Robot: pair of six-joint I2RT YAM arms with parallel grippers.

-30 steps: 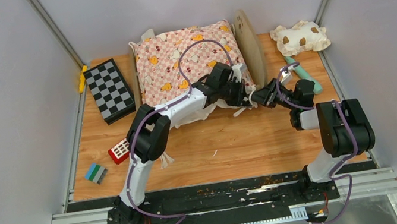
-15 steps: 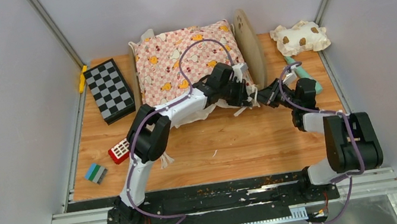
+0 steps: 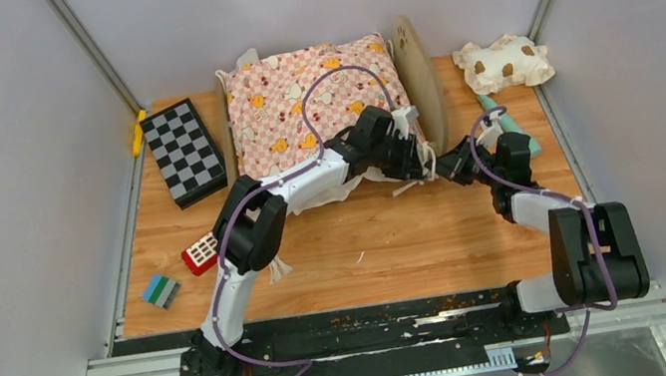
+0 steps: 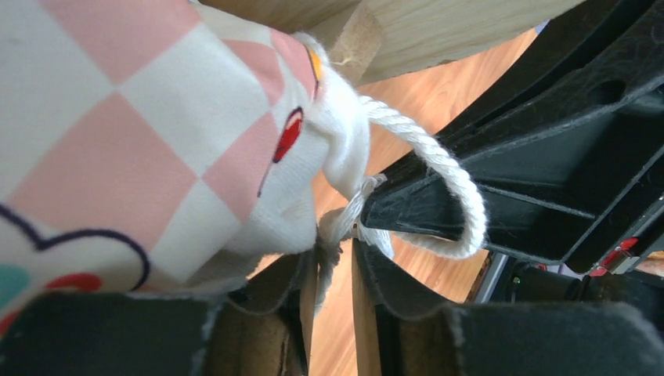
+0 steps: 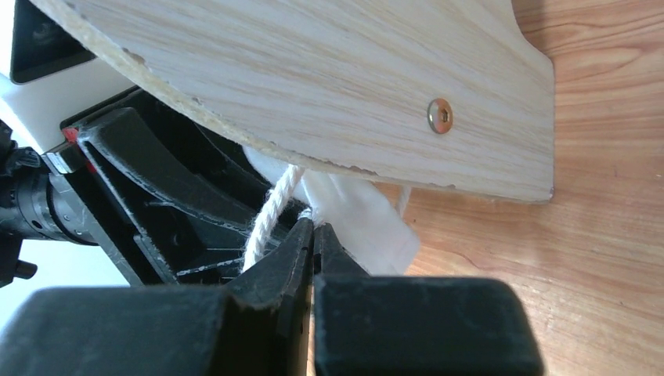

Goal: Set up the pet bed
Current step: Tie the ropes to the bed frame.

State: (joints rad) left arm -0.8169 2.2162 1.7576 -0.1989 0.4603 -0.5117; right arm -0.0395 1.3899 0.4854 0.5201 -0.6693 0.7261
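The pet bed's light-wood headboard with its paw cutout stands at the right, and the same wood fills the top of the right wrist view. A pink checkered cushion covers the bed's base. Its near right corner carries a white tie cord. My left gripper is at that corner. The left gripper is slightly open, with a cord strand hanging loose in the gap. My right gripper faces it. The right gripper is shut on the cord at its tips.
A cream brown-spotted pillow lies at the back right, with a teal object just beyond the right arm. A chessboard and a yellow piece sit at the left. A red brick and a blue-green block lie nearer.
The left jaws went from shut to slightly apart. The right jaws closed onto the cord. The right arm's elbow swung down and to the right, while its gripper stayed by the cushion corner.
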